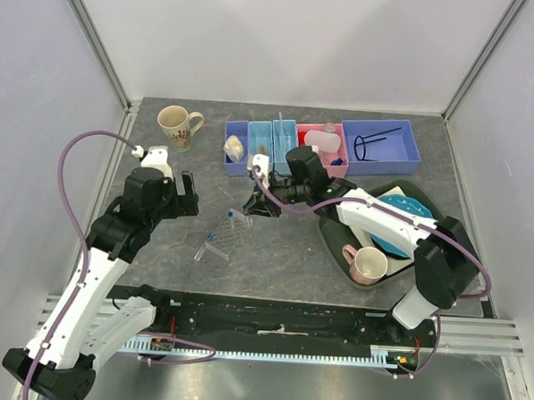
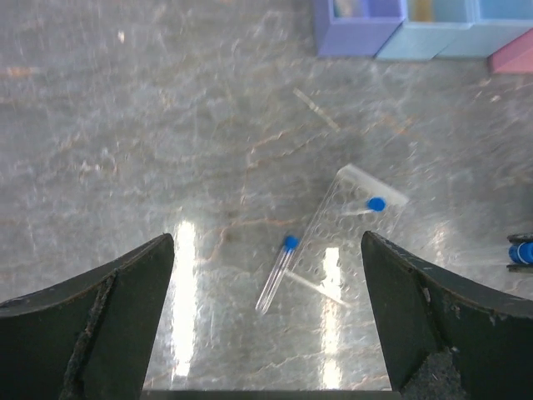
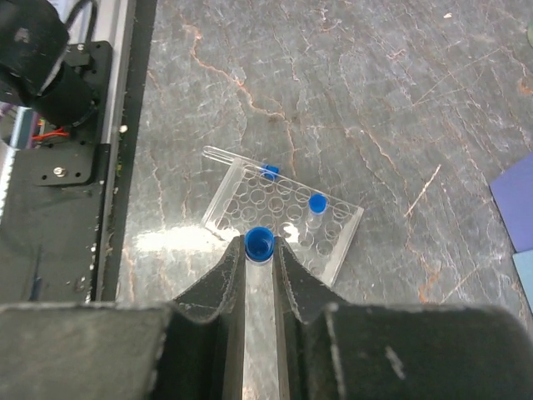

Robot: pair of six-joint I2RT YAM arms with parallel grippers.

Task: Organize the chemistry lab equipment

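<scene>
The top camera looks steeply down on the whole bench (image 1: pixel 291 255) from behind the arms, while each wrist camera peers down from closer, past the left claw (image 2: pixel 266 242) or the right claw (image 3: pixel 258 250), all three sharing the clear rack (image 1: pixel 222 232).

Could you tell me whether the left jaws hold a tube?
No, the left jaws stand wide open and empty; a blue-capped tube lies on the table.

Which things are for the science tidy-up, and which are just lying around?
For the job:
- clear rack
- blue-capped tube held by the right gripper
- loose tube beside the rack
- black wire ring in the purple bin

Just lying about:
- beige mug
- pink mug
- blue plate
</scene>
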